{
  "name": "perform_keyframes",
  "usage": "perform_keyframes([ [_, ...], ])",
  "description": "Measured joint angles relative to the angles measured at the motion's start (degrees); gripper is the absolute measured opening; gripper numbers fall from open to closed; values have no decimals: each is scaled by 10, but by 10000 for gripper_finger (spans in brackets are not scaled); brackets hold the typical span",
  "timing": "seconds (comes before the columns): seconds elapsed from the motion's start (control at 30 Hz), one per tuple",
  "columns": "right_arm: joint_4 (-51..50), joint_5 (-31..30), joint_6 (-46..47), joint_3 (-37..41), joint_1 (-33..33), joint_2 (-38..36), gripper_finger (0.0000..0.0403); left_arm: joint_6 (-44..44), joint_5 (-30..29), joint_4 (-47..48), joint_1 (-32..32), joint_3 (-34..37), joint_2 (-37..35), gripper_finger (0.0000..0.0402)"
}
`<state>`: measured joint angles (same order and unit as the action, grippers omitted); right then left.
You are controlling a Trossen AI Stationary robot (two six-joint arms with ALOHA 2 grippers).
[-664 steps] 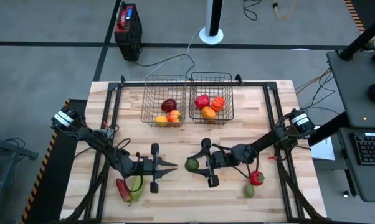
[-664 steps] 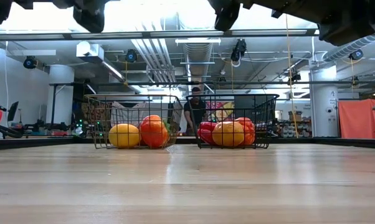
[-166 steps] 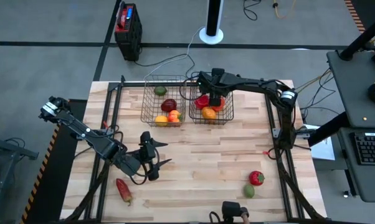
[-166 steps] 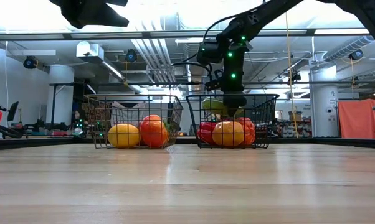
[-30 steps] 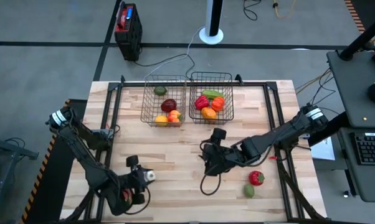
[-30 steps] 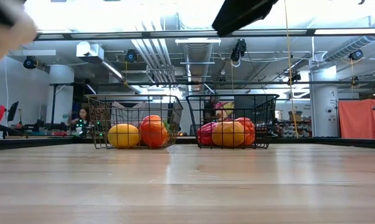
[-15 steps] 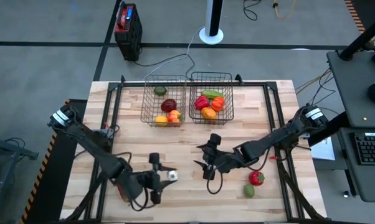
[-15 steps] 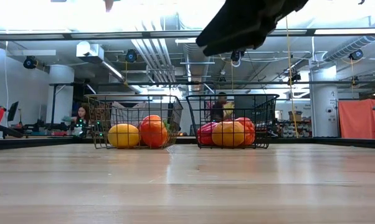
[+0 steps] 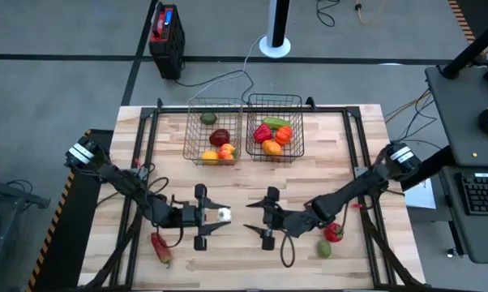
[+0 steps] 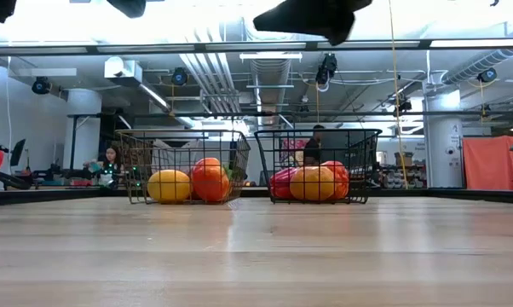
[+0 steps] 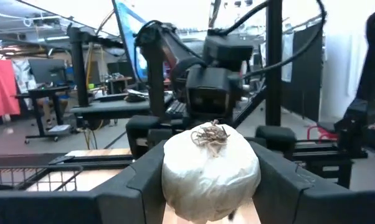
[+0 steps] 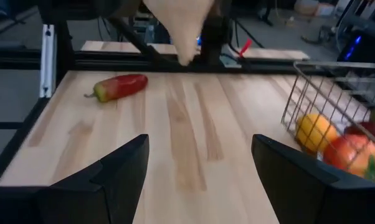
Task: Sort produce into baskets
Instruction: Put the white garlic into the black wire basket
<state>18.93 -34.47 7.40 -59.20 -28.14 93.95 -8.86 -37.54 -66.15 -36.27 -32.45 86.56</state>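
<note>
A pepper lay at seven o'clock on the surface [image 9: 244, 178] while the left hand [image 9: 220, 215] clasped the garlic bulb [image 9: 224, 214], the right hand [image 9: 252, 220] unclenched opposite.

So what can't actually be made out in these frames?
- Low view: both end effectors cut off by the top edge; only dark shapes show.
- Low view: the baskets' rear produce is hidden behind the front pieces.
- Right wrist view: the garlic bulb is a pale blur cut by the top edge.
- Left wrist view: the garlic's underside is hidden by the fingers.
</note>
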Motion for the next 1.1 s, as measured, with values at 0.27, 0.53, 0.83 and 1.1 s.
perform_keyframes([
  [0.27,24,-2,-49,-69,7,47,276,3,3,15,2,2,1,168],
  [0.53,24,30,-63,-96,19,54,260,5,4,16,5,-7,4,168],
  [0.83,24,49,-64,-97,25,54,220,-8,11,36,15,-42,27,168],
  [1.1,23,49,-62,-97,25,54,168,-12,11,37,15,-58,45,168],
])
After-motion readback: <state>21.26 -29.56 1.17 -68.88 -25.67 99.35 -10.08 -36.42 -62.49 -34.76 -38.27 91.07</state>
